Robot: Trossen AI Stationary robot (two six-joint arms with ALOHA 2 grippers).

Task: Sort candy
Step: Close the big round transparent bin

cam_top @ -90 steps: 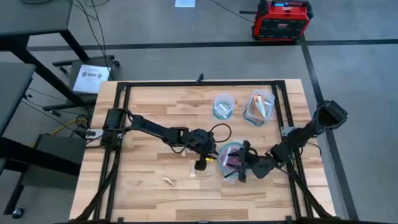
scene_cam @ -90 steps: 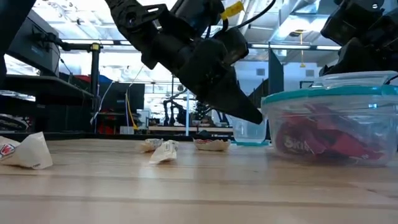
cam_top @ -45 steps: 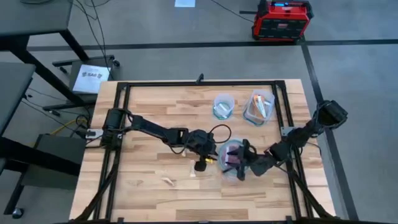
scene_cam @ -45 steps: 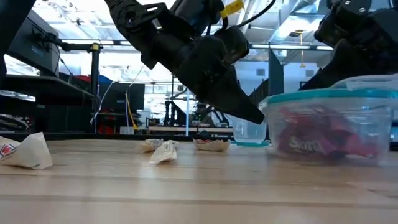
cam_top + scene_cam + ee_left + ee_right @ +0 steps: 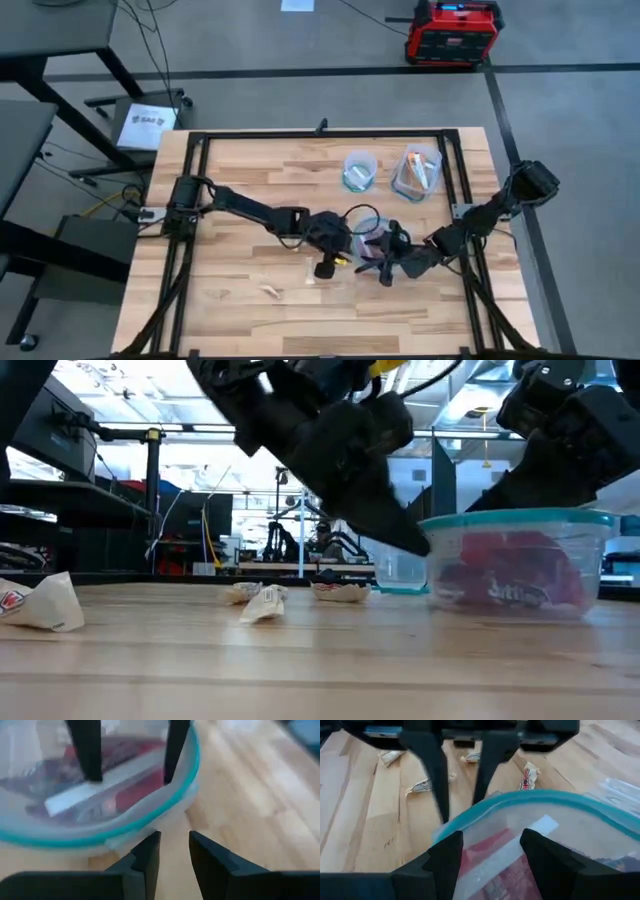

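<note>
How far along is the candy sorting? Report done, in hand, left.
Done: red packets lie in the near container; orange-white bars lie in a far container. In hand: nothing gripped. The right gripper hangs open over the near container, astride a pale wrapper; the left gripper is open beside it. Left: loose wrappers outside the containers.

Butcher-block table, bits scattered on top

It's a light wooden table (image 5: 240, 180) with a black frame around the edges. Sitting on it: a clear blue-rimmed container (image 5: 368, 248) near the middle holding red packets, a second container (image 5: 358, 171) and a third container (image 5: 416, 172) toward the far side, plus a few loose pale candy wrappers (image 5: 262, 603) on the bare wood, one more candy (image 5: 40, 603) off by itself.
</note>
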